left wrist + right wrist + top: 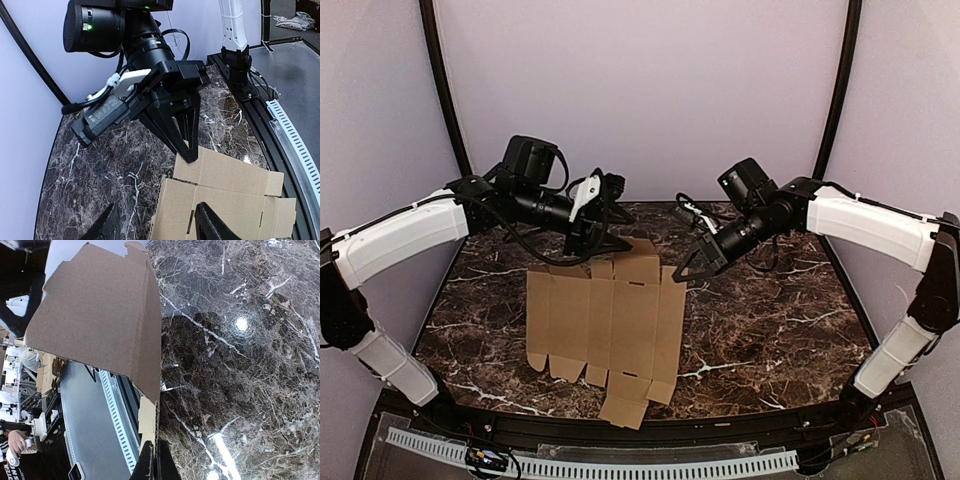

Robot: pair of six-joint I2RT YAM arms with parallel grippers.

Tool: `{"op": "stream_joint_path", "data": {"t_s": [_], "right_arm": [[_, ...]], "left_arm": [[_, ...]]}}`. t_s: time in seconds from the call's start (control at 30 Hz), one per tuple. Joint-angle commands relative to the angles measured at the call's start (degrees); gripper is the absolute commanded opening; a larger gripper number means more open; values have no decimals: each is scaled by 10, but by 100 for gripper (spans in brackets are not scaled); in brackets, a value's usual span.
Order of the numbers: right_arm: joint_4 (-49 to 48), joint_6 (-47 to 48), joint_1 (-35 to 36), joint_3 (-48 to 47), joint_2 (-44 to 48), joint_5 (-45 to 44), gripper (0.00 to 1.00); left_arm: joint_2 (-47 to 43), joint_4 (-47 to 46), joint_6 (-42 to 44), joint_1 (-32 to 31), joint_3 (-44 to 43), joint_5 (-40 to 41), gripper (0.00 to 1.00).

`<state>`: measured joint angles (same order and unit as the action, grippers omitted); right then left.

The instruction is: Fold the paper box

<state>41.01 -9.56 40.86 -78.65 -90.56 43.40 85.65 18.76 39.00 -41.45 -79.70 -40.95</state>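
Brown cardboard, die-cut and not yet folded: the paper box [610, 330] is held up, opened out, with its far end well above the dark marbled surface [770, 320]. Its creases run from the near edge toward the back wall, with small flaps at both ends. At its far right corner the right tool [686, 270] has its fingers pressed together on the sheet's edge, holding that panel up. The left tool [598, 238] hovers at the tall far flap right of the sheet's middle with its fingers [210, 225] spread, one above the cardboard and the other outside it over bare marble, gripping nothing. Both tools sit at the far end, so the sheet stretches from them back toward the arm bases. Next the left tool probably closes on the tall far flap, while the right keeps hold of the far right corner.
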Motion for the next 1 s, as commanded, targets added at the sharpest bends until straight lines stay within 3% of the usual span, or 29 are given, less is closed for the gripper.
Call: {"op": "stream_joint_path", "data": {"t_s": [0.0, 0.2, 0.4, 0.57, 0.67, 0.77, 0.9, 0.97], "right_arm": [[-22, 2, 6, -17, -7, 15, 0], [-22, 3, 14, -21, -6, 13, 0], [-25, -1, 17, -21, -8, 8, 0], [-26, -5, 20, -19, -9, -5, 0], [-26, -6, 21, -19, -9, -9, 0], [-28, -8, 23, -17, -4, -16, 0], [-33, -11, 23, -7, 12, -34, 15], [-37, -11, 23, 4, 25, -48, 30]], "left_arm": [[15, 5, 27, -10, 3, 15, 50], [30, 9, 36, -13, -5, 29, 49], [36, 14, 39, -14, -10, 35, 38], [38, 22, 40, -14, -10, 34, 23], [38, 27, 43, -15, -12, 33, 6], [38, 31, 43, -15, -13, 33, 1], [36, 38, 46, -15, -12, 43, 1], [32, 38, 47, -15, -10, 57, 1]]}}
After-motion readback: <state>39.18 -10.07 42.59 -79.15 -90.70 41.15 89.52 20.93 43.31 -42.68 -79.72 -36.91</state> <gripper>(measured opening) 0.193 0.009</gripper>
